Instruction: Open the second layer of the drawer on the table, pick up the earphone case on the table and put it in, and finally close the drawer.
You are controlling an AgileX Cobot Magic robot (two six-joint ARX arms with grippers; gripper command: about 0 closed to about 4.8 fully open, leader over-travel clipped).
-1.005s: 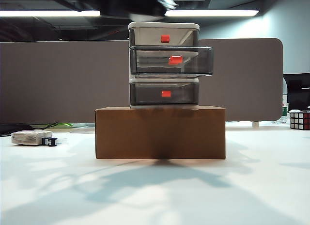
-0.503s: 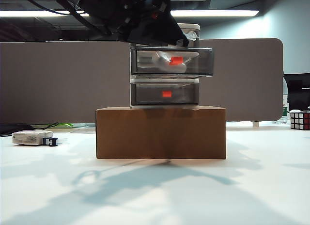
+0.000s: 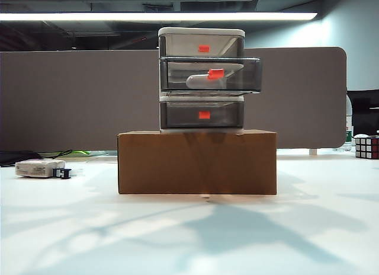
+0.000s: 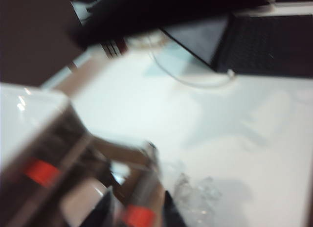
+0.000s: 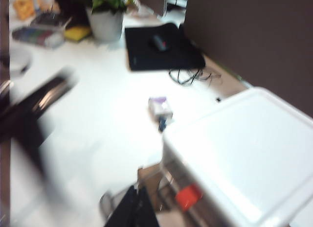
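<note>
The drawer (image 3: 201, 33) stands on a brown cardboard box on the table (image 3: 189, 233). Its second layer (image 3: 240, 75) is pulled out, red-orange handle (image 3: 215, 74) in front. The white earphone case (image 3: 198, 81) lies inside it. Neither gripper shows in the exterior view. In the blurred left wrist view my left gripper (image 4: 137, 212) hovers above the pulled-out drawer, fingers apart, the red handle (image 4: 139, 217) showing between them and the case (image 4: 83, 202) beside them. My right gripper (image 5: 136, 207) hangs beside the unit's white top (image 5: 244, 153), fingertips together, holding nothing.
The cardboard box (image 3: 197, 162) fills the table's middle. A white-grey block with a black plug (image 3: 39, 168) lies at the far left, a puzzle cube (image 3: 366, 147) at the far right. A grey partition (image 3: 77, 97) runs behind. A plant pot (image 5: 105, 21) and black mat (image 5: 161, 51) sit beyond.
The dark arm that covered the unit's top half a second ago has lifted out of the exterior view. The earphone case now lies in the middle drawer, which held none earlier.
</note>
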